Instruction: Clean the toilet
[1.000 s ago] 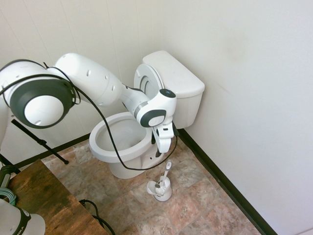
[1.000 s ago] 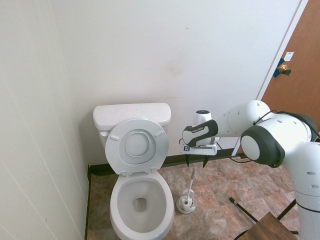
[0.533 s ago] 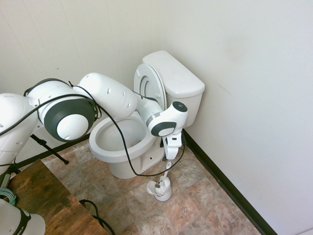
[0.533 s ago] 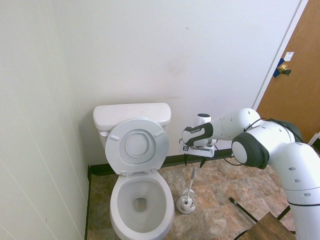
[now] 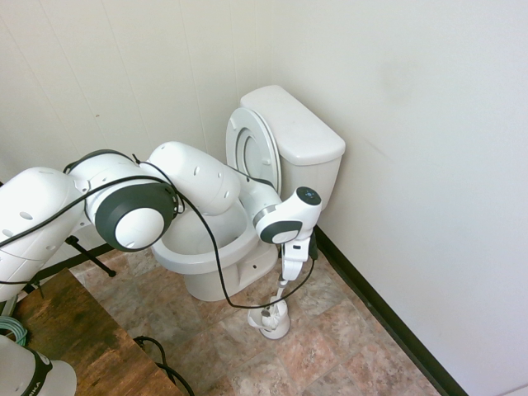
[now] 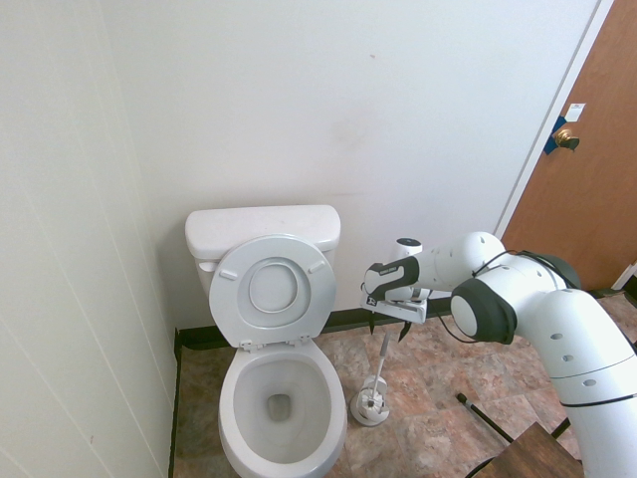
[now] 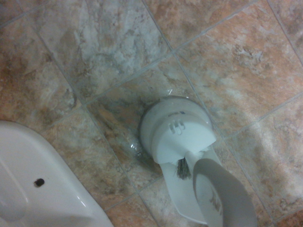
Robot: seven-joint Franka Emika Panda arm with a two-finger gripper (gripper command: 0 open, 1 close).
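Observation:
The white toilet (image 5: pixel 206 247) stands in the corner with its lid and seat (image 6: pixel 272 289) raised against the tank (image 6: pixel 262 229), so the bowl (image 6: pixel 282 398) is uncovered. Beside it on the tile floor stands a small white brush holder (image 6: pixel 370 406) with the brush handle (image 6: pixel 381 360) sticking up at a slant. My gripper (image 6: pixel 387 329) hangs open right over the handle's top end, one dark finger on each side, holding nothing. From the other side, the gripper (image 5: pixel 286 279) is just above the holder (image 5: pixel 270 318). The wrist view looks down on the holder (image 7: pixel 177 130), the handle (image 7: pixel 222 198) and the toilet's base (image 7: pixel 38 189).
The right wall and its dark baseboard (image 5: pixel 388 318) run close behind the holder. A brown door (image 6: pixel 587 149) is at the far right. A wooden table corner (image 5: pixel 74 338) sits near the arm's base.
The arm has swung lower and toward the wall, bringing the open gripper down from beside the bowl to just above the brush handle. The brush and the toilet have not moved.

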